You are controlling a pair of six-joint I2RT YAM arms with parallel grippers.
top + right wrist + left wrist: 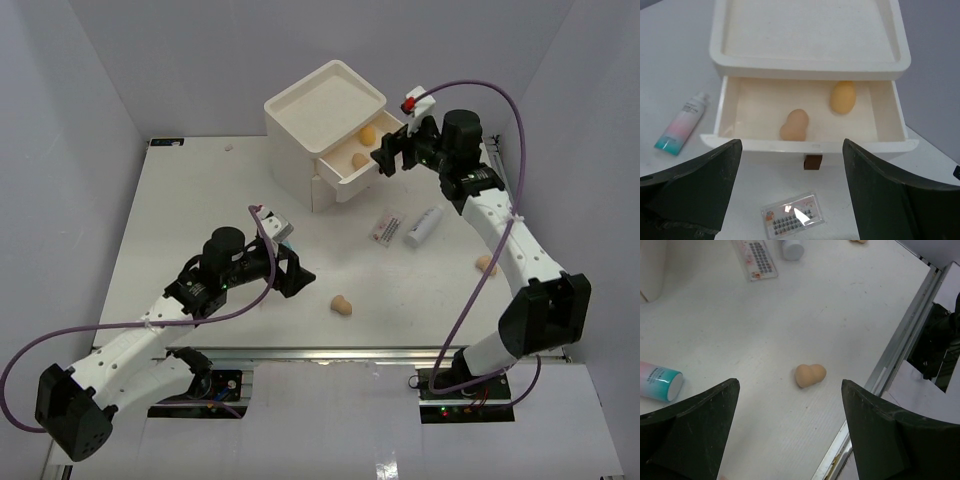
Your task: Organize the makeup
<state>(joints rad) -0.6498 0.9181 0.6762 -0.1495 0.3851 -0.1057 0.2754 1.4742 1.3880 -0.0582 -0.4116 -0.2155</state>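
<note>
Near the tabletop's front edge the left pincer [790, 440] hangs apart and empty above a tan sponge [810, 375], with the pink tube [660, 381] close by. Mid-tabletop lie the lash packet [388, 227] and white bottle [423, 227]; another sponge [486, 264] sits toward the right edge. Farthest, the right pincer [790, 190], also apart and empty, faces the open drawer [810, 146] holding two sponges [794, 125]. Sponge-sorting looks under way; next the left pincer should drop and close on its sponge.
</note>
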